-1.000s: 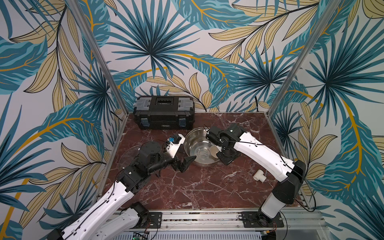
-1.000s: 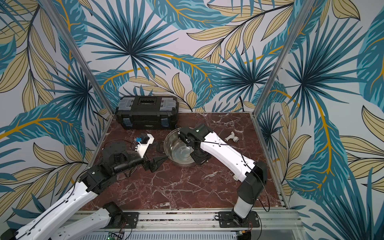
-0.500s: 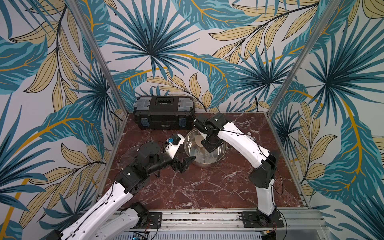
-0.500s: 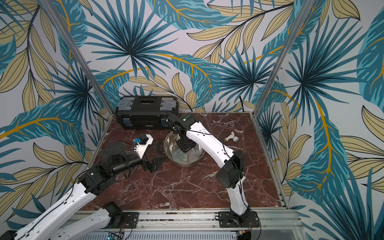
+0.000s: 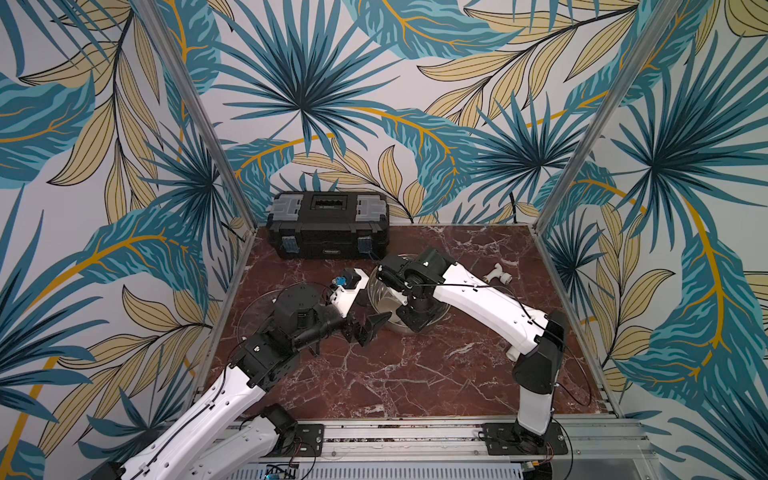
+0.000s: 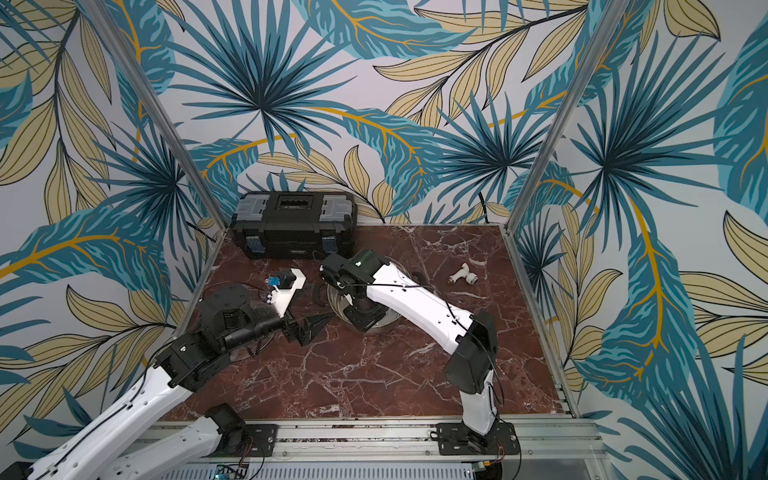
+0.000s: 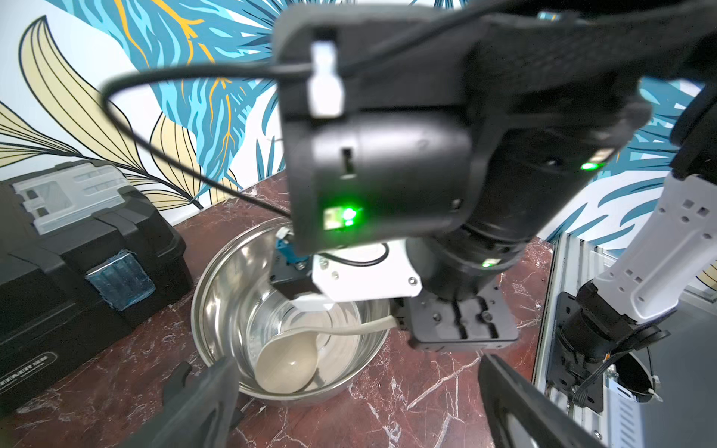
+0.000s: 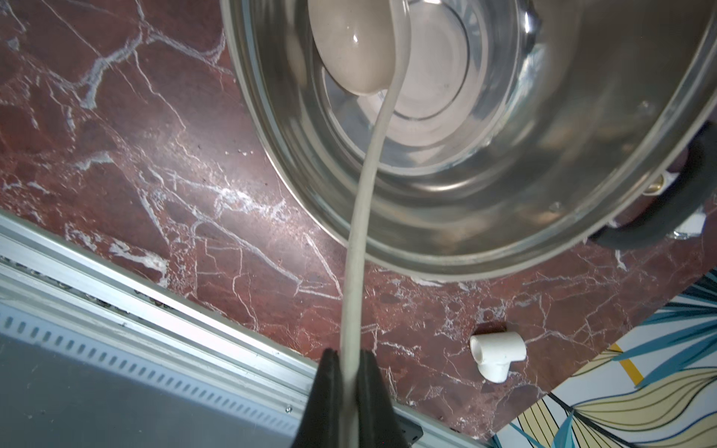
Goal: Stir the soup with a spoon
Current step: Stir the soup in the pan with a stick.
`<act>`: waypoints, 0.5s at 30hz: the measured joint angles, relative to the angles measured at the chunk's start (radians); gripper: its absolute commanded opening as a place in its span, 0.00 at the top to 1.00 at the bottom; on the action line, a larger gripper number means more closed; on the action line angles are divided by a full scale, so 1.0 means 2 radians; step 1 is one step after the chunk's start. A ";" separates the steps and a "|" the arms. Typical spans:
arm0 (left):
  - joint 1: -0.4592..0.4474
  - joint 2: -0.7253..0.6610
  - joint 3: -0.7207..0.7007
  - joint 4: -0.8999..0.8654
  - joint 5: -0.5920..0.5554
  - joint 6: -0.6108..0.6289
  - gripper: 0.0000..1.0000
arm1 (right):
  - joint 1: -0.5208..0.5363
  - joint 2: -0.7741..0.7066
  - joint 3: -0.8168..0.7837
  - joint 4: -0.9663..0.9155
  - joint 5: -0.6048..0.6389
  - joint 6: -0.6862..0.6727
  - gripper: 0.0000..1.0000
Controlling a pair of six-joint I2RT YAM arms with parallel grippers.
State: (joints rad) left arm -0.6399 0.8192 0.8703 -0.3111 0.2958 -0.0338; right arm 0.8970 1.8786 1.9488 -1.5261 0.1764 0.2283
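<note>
Standing on the red-marble desk (image 5: 415, 374) near the centre of both top views: one round stainless-steel pot (image 5: 380, 305) (image 6: 337, 305), upright, interior shiny. It is largely covered from above by the right arm (image 5: 478, 291). One black side handle (image 8: 659, 225) shows at the right edge of the right wrist view.

Spoon (image 7: 289, 364): cream-beige ladle, bowl end inside the pot.
- Left wrist view: the round bowl lies low in the pot at lower centre of the frame, rounded back toward the camera, close to the near wall. The handle runs rightward and rises over the rim.
- Right wrist view: the spoon (image 8: 364, 217) has its long axis almost straight up the frame, slightly bowed, with the handle end at bottom centre and the bowl at top centre.

Right jaws: clenched on the spoon's handle near its end, a finger (image 8: 322, 399) on each side, outside the pot rim.

Left jaws: released and spread wide, fingers (image 7: 209, 399) at lower left and lower right of the left wrist view. In both top views they sit just left of the pot, tips aimed at it.

Other items:
- Black toolbox (image 5: 328, 226), back of the desk, upper left of the pot.
- White pipe fitting (image 5: 500, 275), right of the pot, well apart.
- Short white fitting (image 8: 498, 355), lower right of the right wrist view.
- Clear glass lid (image 5: 255, 309), under the left arm (image 5: 232, 395).
</note>
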 measured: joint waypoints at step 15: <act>0.000 -0.005 -0.012 0.001 0.000 -0.004 0.00 | -0.043 -0.076 -0.105 0.006 0.070 0.019 1.00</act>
State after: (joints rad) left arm -0.6407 0.8097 0.8459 -0.3099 0.2966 -0.0414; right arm 0.8112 1.7260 1.7397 -1.5150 0.3164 0.2665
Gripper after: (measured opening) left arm 0.999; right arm 0.083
